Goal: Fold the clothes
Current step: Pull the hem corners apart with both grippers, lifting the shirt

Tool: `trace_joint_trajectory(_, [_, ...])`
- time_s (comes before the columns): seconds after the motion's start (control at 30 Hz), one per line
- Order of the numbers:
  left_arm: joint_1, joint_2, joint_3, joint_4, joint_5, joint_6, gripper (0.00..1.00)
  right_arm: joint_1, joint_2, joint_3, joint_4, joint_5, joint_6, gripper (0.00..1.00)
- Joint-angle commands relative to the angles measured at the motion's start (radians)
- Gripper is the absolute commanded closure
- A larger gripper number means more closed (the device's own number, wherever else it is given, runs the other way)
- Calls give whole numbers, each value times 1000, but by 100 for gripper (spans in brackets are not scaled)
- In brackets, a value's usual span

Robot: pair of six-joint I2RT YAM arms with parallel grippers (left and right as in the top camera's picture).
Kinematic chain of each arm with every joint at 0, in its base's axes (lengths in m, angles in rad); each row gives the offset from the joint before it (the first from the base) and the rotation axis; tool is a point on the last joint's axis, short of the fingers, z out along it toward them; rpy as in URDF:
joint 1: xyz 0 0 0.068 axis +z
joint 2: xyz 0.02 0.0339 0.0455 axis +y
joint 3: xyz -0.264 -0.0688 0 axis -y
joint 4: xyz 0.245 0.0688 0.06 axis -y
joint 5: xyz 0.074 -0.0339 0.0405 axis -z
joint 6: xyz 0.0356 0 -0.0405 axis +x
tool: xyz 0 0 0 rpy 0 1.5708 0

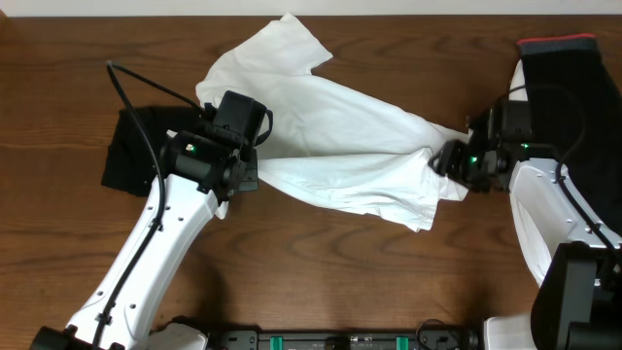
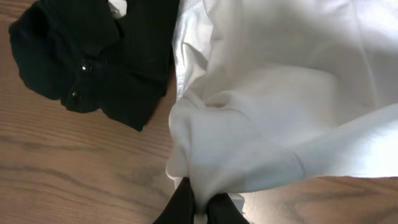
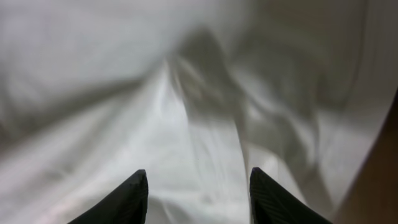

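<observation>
A white T-shirt (image 1: 330, 146) of the clothes lies bunched and stretched across the table between both arms. My left gripper (image 1: 248, 175) is shut on its left end. In the left wrist view a pinch of the white T-shirt (image 2: 280, 93) sits squeezed in the gripper (image 2: 202, 208). My right gripper (image 1: 442, 160) is at the shirt's right end. Seen from the right wrist, the gripper (image 3: 198, 180) stands open, its jaws apart just over the white T-shirt (image 3: 186, 93), nothing clamped between them.
A crumpled black garment (image 1: 131, 156) lies left of my left arm, close to the shirt; its bulk (image 2: 93, 50) fills the upper left of the left wrist view. Another black garment with a red edge (image 1: 564, 78) lies at the far right, behind my right arm.
</observation>
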Motion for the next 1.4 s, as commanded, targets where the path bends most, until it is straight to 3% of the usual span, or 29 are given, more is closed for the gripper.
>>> trace_joint_trajectory(0.0, [5, 3, 7, -2, -19, 22, 93, -5, 0, -2, -77, -29, -61, 50])
trace_joint_trajectory(0.2, [5, 3, 7, -1, -19, 29, 93, -3, 0, -2, -251, -37, -99, 63])
trace_joint_trajectory(0.33, [5, 3, 7, 3, -19, 29, 93, 5, 0, -15, -310, -36, -113, 62])
trace_joint_trajectory(0.47, [5, 3, 7, 10, -19, 29, 93, 22, 0, -75, -259, -36, -101, 58])
trace_joint_trajectory(0.73, [5, 3, 7, 10, -19, 29, 93, 31, 0, -203, -42, -98, -24, 61])
trace_joint_trajectory(0.9, [5, 3, 7, 9, -19, 29, 93, 30, 0, -209, -14, -106, -25, 72])
trace_joint_trajectory(1.13, [5, 3, 7, 9, -19, 33, 93, 24, -1, -186, -36, -128, -26, 99])
trace_joint_trajectory(1.37, [5, 2, 8, 5, -19, 55, 93, 4, -100, -94, -140, -150, -76, 99])
